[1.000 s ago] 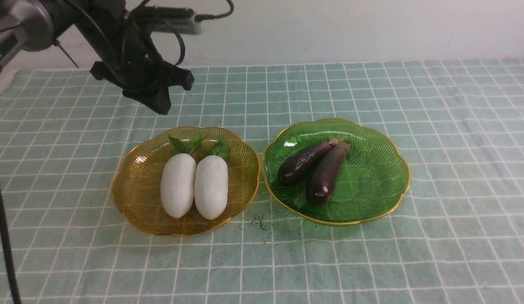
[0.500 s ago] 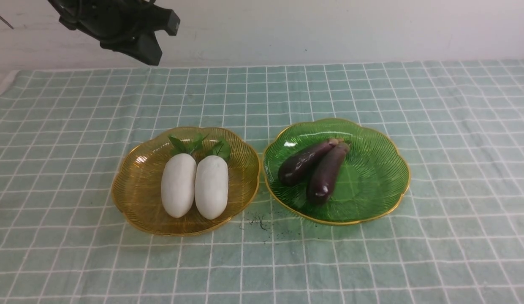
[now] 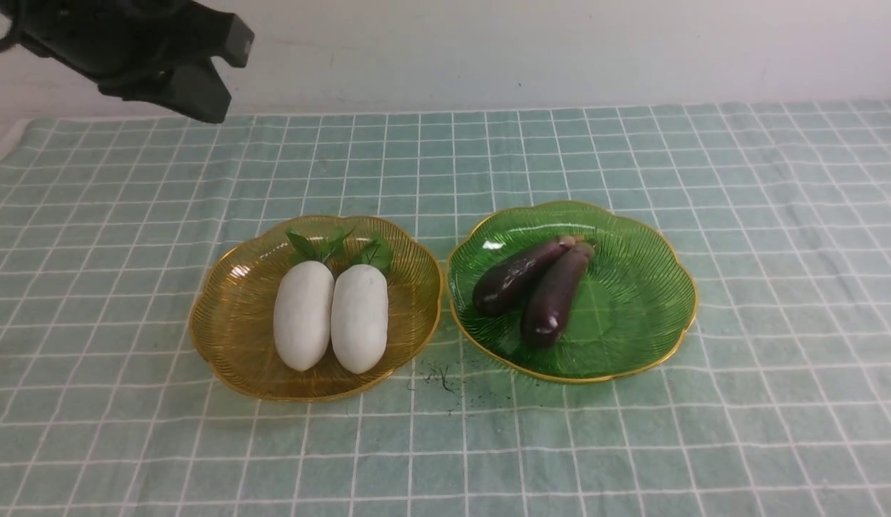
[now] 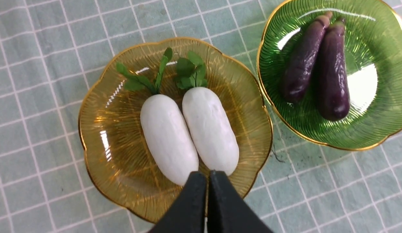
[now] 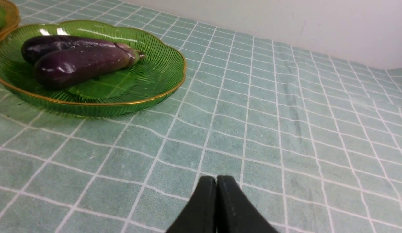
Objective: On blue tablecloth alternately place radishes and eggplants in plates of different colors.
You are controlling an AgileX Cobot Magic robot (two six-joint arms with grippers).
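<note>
Both jaws pressed shut, empty. Beneath left gripper [image 4: 207,176]: two radishes [image 4: 189,132] in amber plate [image 4: 100,145]. Ahead of right gripper [image 5: 216,181]: two eggplants [image 5: 79,63] in green plate [image 5: 162,71].

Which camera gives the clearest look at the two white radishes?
The left wrist view: it looks down on the radishes, large and close. The front view shows them smaller, whole. The right wrist view misses them.

Bright, even light all round, with only soft shadows under the plates; white glare streaks flash on the green plate [image 4: 362,81] and the amber plate [image 4: 103,145]. Close up, the black fingers [image 5: 217,207] blur slightly
</note>
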